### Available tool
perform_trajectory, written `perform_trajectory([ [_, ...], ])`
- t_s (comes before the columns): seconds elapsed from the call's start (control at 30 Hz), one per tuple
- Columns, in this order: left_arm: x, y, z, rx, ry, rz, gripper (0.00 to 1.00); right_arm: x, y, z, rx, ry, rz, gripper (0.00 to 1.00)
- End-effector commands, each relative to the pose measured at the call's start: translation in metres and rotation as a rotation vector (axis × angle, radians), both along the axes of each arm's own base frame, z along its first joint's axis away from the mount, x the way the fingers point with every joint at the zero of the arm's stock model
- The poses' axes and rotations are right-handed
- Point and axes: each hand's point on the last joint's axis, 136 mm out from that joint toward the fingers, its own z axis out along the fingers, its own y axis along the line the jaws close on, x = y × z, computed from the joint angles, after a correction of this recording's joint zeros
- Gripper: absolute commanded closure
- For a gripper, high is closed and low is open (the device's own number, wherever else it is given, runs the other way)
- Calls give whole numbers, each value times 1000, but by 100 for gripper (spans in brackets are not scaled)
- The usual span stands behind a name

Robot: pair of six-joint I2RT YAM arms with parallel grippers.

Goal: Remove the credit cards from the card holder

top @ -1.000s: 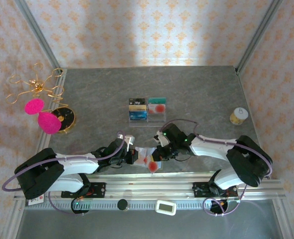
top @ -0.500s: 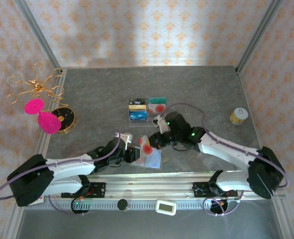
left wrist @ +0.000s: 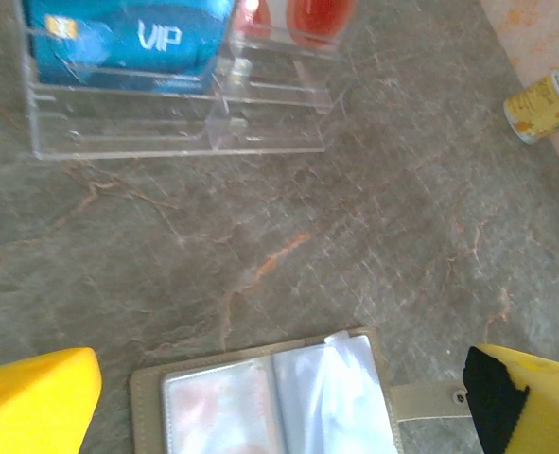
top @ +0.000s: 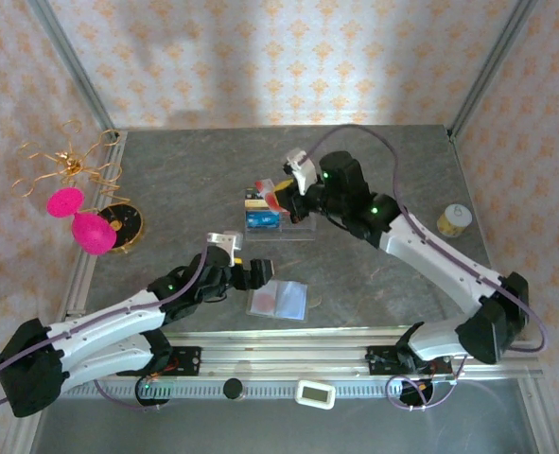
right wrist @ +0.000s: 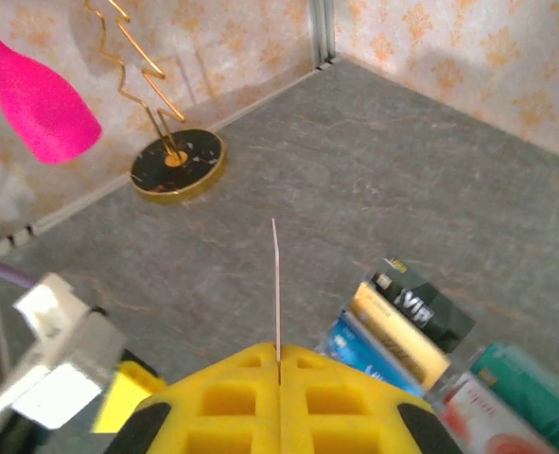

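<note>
Left claw point(left wrist: 279, 402) wide open near card holder point(top: 279, 299); right claw point(right wrist: 279, 361) pinches credit card point(top: 272, 194)

Soft bright light from above, faint shadows; the card holder point(left wrist: 260, 402) looks blurred up close.

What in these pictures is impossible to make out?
Left wrist view: the card holder is cut off by the bottom edge and blurred, so cards left inside are unclear.
Right wrist view: the card in the right gripper is edge-on, its face hidden.
Top view: label on the small can is too small.
</note>
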Motion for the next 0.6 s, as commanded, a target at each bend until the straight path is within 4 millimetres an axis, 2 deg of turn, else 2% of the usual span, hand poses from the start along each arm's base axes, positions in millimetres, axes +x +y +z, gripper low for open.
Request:
perform_trajectory([
  [0.0, 8, 19, 16, 75, -47, 65, 1, 5, -10, -29, -242, -42, 125, 100],
  [0.17, 16, 28, 43, 110, -138, 90, 1, 25, -26, -55, -380, -5, 202, 100],
  [0.3, 25, 40, 59, 151, -197, 136, 1, 38, -22, -71, -462, -2, 304, 100],
  [0.5, 35, 51, 71, 190, -256, 182, 1, 52, -26, -101, -587, 7, 386, 100],
  [0.57, 38, 55, 73, 197, -273, 206, 1, 50, -27, -106, -603, -13, 420, 100],
])
